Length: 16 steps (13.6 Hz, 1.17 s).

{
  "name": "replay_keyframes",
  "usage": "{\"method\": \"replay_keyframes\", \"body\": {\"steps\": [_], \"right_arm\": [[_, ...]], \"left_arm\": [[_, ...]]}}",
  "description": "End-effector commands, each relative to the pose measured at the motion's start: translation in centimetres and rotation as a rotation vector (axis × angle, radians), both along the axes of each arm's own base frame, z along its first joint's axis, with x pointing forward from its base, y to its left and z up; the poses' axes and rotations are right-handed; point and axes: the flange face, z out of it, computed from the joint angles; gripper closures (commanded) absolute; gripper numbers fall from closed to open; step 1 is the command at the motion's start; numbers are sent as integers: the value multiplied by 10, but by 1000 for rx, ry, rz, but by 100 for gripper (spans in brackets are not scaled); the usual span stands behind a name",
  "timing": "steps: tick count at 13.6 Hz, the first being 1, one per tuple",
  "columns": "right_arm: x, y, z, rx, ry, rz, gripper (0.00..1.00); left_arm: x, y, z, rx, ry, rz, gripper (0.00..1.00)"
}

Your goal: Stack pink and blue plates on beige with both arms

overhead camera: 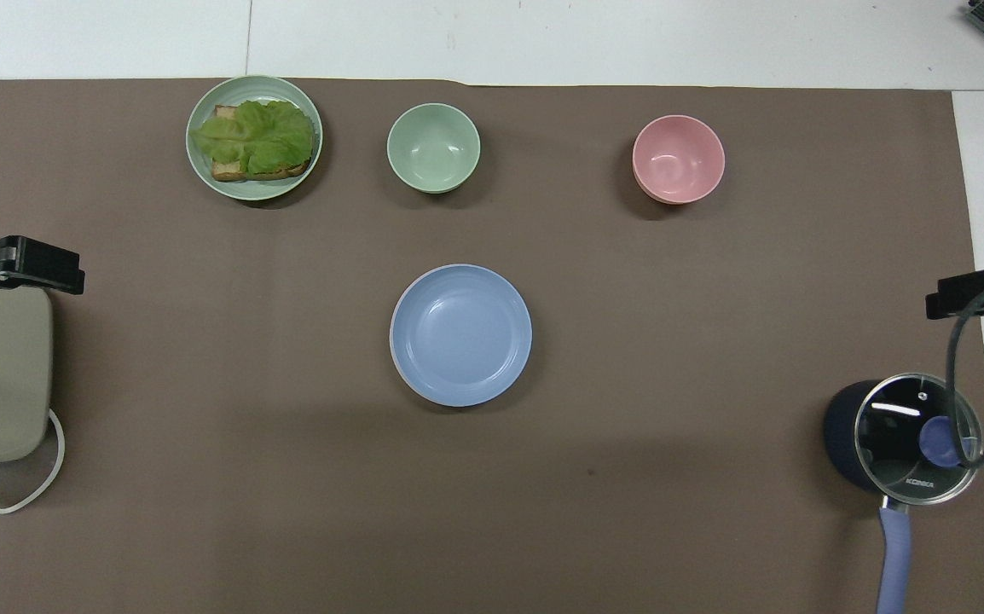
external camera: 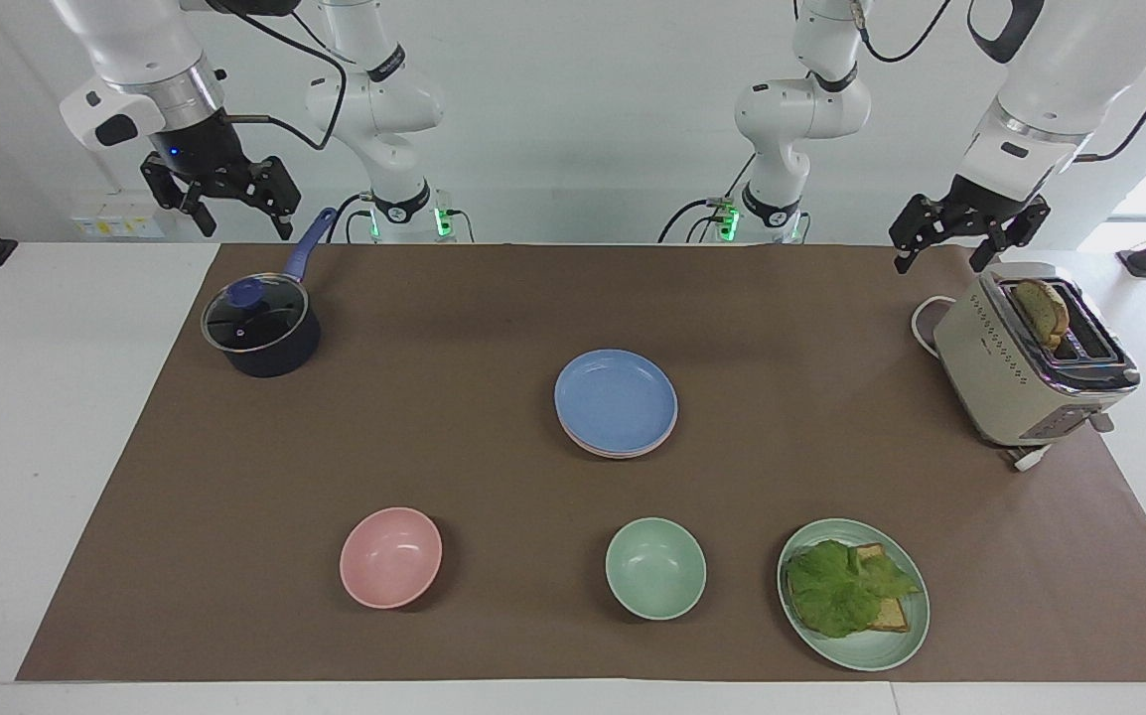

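Note:
At the middle of the brown mat a stack of plates stands with the blue plate (external camera: 616,399) (overhead camera: 460,333) on top. Only the pink plate's rim (external camera: 623,453) peeks out beneath it. The beige plate is hidden; I cannot make it out under the stack. My right gripper (external camera: 240,224) (overhead camera: 974,294) hangs open and empty in the air over the table's edge by the saucepan. My left gripper (external camera: 938,260) (overhead camera: 31,264) hangs open and empty over the toaster's end of the mat. Both are well away from the stack.
A lidded dark saucepan (external camera: 260,328) with a blue handle stands under the right gripper. A beige toaster (external camera: 1030,362) holding bread stands under the left gripper. Farther from the robots stand a pink bowl (external camera: 390,557), a green bowl (external camera: 654,568) and a green plate (external camera: 891,650) with lettuce and bread.

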Motion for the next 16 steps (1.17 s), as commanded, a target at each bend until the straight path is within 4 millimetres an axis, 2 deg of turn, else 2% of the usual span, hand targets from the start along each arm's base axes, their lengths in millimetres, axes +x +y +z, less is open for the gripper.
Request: {"method": "replay_keyframes", "body": {"steps": [1,16], "right_arm": [[-2,0,3,-4,-13,23,0],[-7,0,-1,0,6,22,0]], "left_arm": [[-3,2,0,11,3,-1,0],[-3,2,0,11,5,-1,0]]}}
